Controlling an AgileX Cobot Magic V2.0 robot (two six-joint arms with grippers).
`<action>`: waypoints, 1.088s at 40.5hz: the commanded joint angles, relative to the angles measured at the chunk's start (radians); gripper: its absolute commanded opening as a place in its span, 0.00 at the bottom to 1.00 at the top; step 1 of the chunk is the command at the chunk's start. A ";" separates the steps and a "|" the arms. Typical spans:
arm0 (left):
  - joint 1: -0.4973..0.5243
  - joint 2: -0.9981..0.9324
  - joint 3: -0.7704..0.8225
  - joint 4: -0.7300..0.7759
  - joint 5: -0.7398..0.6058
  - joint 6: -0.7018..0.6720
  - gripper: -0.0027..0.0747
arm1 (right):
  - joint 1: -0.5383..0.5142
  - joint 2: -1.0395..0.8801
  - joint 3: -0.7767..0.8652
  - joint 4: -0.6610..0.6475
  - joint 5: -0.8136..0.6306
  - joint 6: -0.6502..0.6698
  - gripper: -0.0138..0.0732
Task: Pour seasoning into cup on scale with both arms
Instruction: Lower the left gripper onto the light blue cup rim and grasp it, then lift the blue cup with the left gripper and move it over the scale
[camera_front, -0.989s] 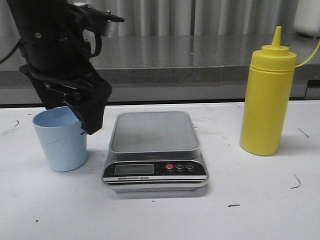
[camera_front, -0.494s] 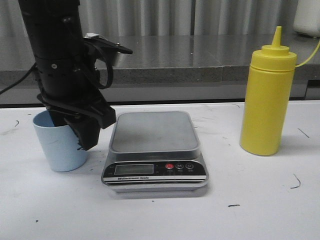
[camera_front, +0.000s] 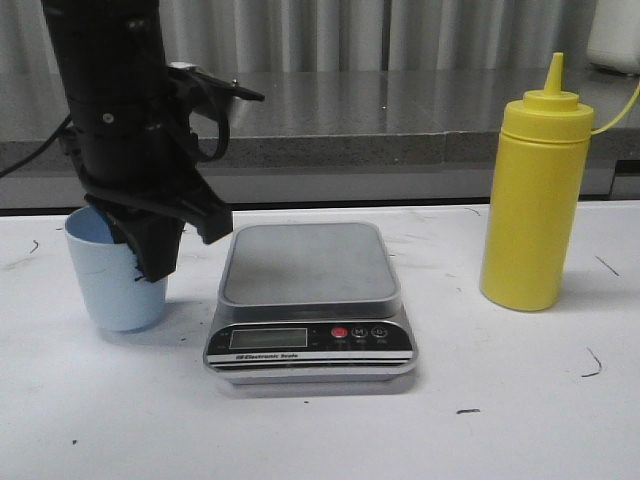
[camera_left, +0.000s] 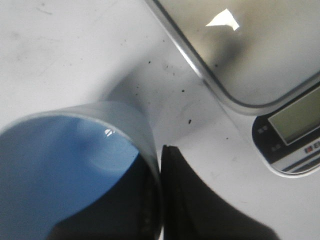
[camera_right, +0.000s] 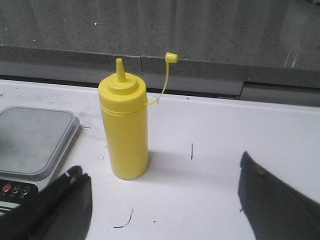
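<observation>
The pale blue cup (camera_front: 105, 285) is at the left of the white table, beside the grey scale (camera_front: 305, 265). My left gripper (camera_front: 145, 255) comes down on the cup's right rim, one finger inside and one outside. In the left wrist view the cup wall (camera_left: 145, 150) is pinched between the fingers of the left gripper (camera_left: 156, 165), with the scale (camera_left: 250, 45) close by. The yellow seasoning bottle (camera_front: 532, 200) stands upright right of the scale. In the right wrist view my right gripper (camera_right: 165, 200) is open and empty, short of the bottle (camera_right: 124, 130).
A grey stone ledge (camera_front: 400, 120) runs along the back of the table. The bottle's small tethered cap (camera_right: 171, 57) hangs off to its side, leaving the nozzle uncovered. A white object (camera_front: 615, 35) sits on the ledge at the far right.
My left gripper has come upright over the cup's right rim and closed on its wall. The cup has shifted slightly left and up. The bottle and scale have not moved.
</observation>
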 joint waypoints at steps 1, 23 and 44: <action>-0.006 -0.057 -0.108 -0.031 0.061 -0.013 0.01 | 0.000 0.015 -0.040 0.000 -0.069 0.001 0.86; -0.100 0.125 -0.547 -0.193 0.252 0.021 0.01 | 0.000 0.015 -0.040 0.000 -0.069 0.001 0.86; -0.135 0.252 -0.664 -0.162 0.290 0.021 0.05 | 0.000 0.015 -0.040 0.000 -0.069 0.001 0.86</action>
